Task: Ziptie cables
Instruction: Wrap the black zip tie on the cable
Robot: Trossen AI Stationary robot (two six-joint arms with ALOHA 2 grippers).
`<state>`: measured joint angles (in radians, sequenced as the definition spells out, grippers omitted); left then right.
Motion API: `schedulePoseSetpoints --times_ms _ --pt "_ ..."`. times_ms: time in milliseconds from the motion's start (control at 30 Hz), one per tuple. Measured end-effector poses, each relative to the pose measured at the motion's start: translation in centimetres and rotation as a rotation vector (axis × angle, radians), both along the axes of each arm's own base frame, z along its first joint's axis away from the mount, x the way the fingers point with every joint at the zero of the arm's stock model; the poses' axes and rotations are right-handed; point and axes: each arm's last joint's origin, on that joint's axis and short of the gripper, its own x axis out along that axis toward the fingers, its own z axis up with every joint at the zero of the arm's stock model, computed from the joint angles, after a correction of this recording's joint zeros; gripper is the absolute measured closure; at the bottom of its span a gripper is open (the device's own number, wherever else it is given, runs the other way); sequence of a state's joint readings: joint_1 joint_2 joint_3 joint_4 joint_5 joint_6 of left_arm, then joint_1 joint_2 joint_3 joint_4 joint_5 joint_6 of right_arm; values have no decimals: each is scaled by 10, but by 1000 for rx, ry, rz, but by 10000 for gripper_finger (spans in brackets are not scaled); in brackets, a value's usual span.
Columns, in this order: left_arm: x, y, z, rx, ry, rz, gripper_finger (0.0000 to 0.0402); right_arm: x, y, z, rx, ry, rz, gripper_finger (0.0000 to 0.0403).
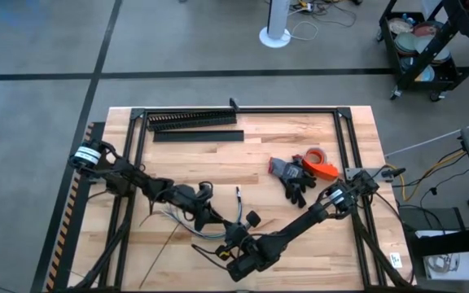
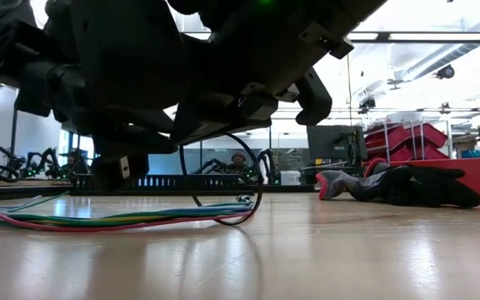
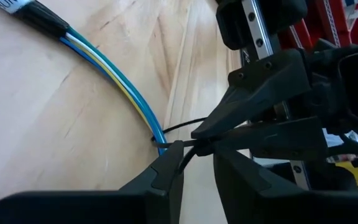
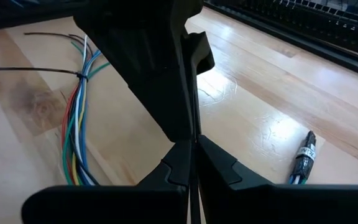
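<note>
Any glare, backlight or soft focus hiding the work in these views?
Low view: arms backlit to a silhouette against bright ceiling, cables lit and clear. Right wrist view: window glare on the table, near fingers soft. Left wrist view: near fingers blurred, ziptie sharp. High view: even light.

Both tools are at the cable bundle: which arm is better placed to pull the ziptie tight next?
The right, probably. Its tool looks pinched shut on a thin ziptie strand, ready to draw back. The left tool sits by the ziptie loop around the cables, seemingly bracing it.
</note>
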<state>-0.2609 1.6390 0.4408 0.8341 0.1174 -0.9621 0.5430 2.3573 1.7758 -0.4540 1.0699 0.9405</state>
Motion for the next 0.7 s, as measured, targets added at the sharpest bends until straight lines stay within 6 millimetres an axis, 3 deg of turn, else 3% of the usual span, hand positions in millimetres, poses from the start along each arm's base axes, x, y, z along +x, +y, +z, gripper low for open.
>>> schedulePoseSetpoints --times_ms 267,700 --pt "-1 6 2 -3 -10 1 333 0 0 1 -4 -5 -3 403" --pt "-1 13 4 -12 -1 -17 278 1 1 1 6 -6 1 403"
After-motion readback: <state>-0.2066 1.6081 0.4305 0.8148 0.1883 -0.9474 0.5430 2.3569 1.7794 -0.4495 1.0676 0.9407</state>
